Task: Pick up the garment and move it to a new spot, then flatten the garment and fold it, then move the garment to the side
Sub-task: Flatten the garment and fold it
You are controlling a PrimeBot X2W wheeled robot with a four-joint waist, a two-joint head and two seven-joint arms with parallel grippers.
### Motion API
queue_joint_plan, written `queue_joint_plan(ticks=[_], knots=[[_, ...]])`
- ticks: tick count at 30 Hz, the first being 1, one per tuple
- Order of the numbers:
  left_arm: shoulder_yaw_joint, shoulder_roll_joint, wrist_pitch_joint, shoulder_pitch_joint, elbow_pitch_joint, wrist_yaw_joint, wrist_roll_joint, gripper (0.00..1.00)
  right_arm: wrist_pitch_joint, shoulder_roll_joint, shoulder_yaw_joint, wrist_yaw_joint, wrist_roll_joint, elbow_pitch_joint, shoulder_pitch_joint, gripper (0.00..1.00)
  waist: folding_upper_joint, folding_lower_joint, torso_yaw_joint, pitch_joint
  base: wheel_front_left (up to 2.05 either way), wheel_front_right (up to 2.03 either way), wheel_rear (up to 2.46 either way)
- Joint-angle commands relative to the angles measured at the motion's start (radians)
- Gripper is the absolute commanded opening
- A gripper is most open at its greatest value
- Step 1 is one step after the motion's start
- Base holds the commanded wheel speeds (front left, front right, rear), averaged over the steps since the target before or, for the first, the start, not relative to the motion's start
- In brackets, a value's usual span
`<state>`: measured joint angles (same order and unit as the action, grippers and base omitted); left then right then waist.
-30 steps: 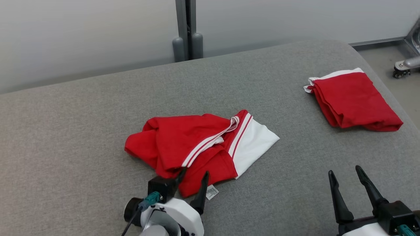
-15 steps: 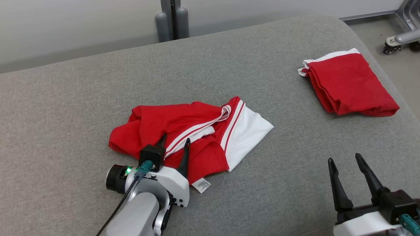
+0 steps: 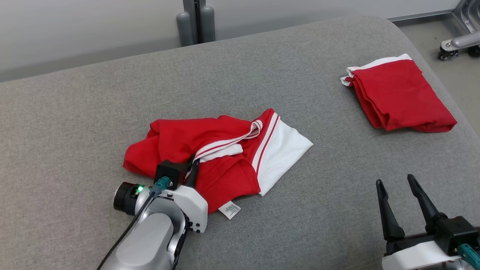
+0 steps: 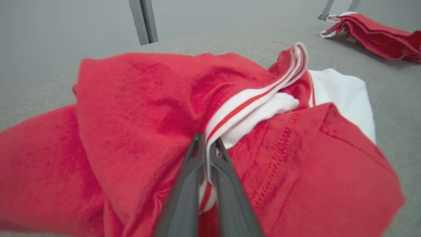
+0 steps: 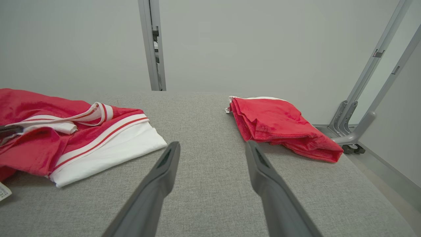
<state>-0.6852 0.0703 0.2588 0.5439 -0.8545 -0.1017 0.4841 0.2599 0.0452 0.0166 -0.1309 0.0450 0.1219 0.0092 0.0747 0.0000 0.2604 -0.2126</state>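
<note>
Left gripper (image 4: 206,148) is pinched on the striped trim (image 4: 253,98) of the crumpled garment (image 3: 176,140), mid-left on the grey surface (image 3: 93,112). I'd lift slowly and straight so the thin band doesn't slip free; my right gripper (image 3: 397,183) hangs spread, near right.

Head view: you have the red-and-white shirt (image 3: 176,146) lying crumpled near the middle of the grey padded table (image 3: 75,112), its white panel (image 3: 279,157) spread toward the right and a care label (image 3: 229,210) sticking out at the near edge. Your left gripper (image 3: 194,163) sits over the shirt's near left part, fingers pinched together on the striped trim (image 3: 225,144). Your right gripper (image 3: 394,180) hovers at lower right, fingers spread with nothing between them, well apart from the shirt. Note a folded red garment (image 3: 403,95) at the table's far right. Beyond the table: a grey post (image 3: 195,22) and a caster (image 3: 444,55)
</note>
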Motion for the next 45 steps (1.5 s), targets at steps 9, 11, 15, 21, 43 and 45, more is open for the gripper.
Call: queue_joint_plan(ticks=[9, 11, 15, 21, 43, 45], knots=[[0.092, 0.016, 0.007, 0.100, 0.189, 0.016, 0.057, 0.00, 0.004, 0.007, 0.021, 0.000, 0.003, 0.007, 0.013, 1.00, 0.0001, 0.0000, -0.020, 0.016, 0.00, 0.00, 0.00], [0.110, 0.033, 0.000, 0.116, 0.248, 0.020, 0.070, 0.00, 0.004, 0.007, 0.022, 0.000, 0.005, 0.008, 0.015, 1.00, 0.0001, 0.0000, -0.024, 0.023, 0.00, 0.00, 0.00], [0.141, 0.078, -0.052, 0.137, 0.394, 0.031, 0.102, 0.00, 0.004, 0.007, 0.022, 0.000, 0.007, 0.009, 0.024, 1.00, 0.0001, 0.0000, -0.028, 0.043, 0.00, 0.00, 0.00], [0.178, 0.188, -0.193, 0.067, 0.709, 0.033, 0.169, 0.00, 0.004, 0.007, 0.037, 0.000, 0.005, 0.010, 0.049, 1.00, 0.0001, 0.0000, -0.035, 0.073, 0.00, 0.00, 0.00], [0.391, 0.453, -0.654, -0.161, 1.347, 0.059, 0.790, 0.00, 0.004, 0.007, 0.020, 0.000, 0.018, 0.019, 0.027, 1.00, 0.0001, 0.0000, -0.065, 0.065, 0.00, 0.00, 0.00], [0.353, 0.464, -0.693, -0.133, 1.252, 0.083, 0.780, 0.00, 0.004, 0.007, 0.005, 0.000, 0.019, 0.021, 0.008, 1.00, 0.0001, 0.0000, -0.040, 0.049, 0.00, 0.00, 0.00]])
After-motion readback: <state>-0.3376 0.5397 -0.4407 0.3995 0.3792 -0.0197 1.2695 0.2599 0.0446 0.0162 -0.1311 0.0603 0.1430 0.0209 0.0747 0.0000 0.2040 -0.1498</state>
